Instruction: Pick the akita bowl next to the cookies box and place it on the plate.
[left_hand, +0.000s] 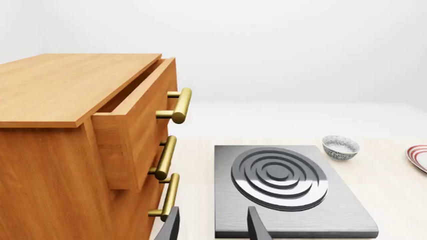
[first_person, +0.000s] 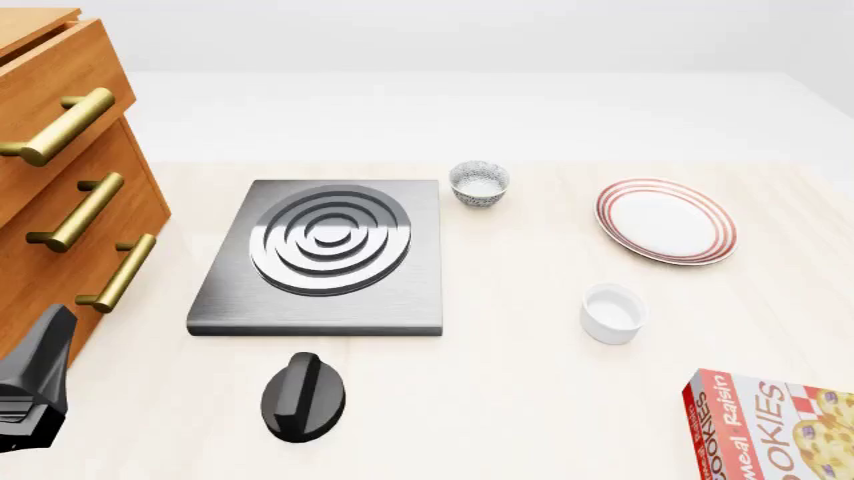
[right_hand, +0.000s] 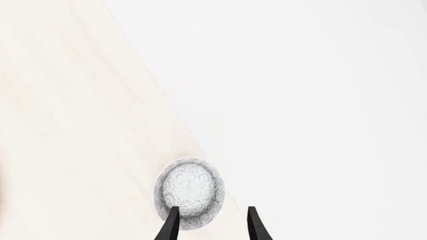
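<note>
One akita bowl (right_hand: 190, 192), grey-speckled, sits by the table's edge in the right wrist view, out of the front view's frame. My right gripper (right_hand: 212, 226) hangs open just over it, one finger above the bowl's near rim and the other past its side. A second, matching bowl (first_person: 479, 183) stands beside the stove's far right corner. The cookies box (first_person: 774, 425) lies at the front right corner. The plate (first_person: 665, 220), white with red rings, is at the right. My left gripper (left_hand: 212, 227) is open and holds nothing, low at the stove's front left.
A grey stove plate (first_person: 327, 255) fills the middle, with a black knob (first_person: 304, 397) in front of it. A wooden cabinet (first_person: 60, 190) with brass handles stands at the left, its top drawer pulled out. A plain white cup (first_person: 613, 312) sits between plate and box.
</note>
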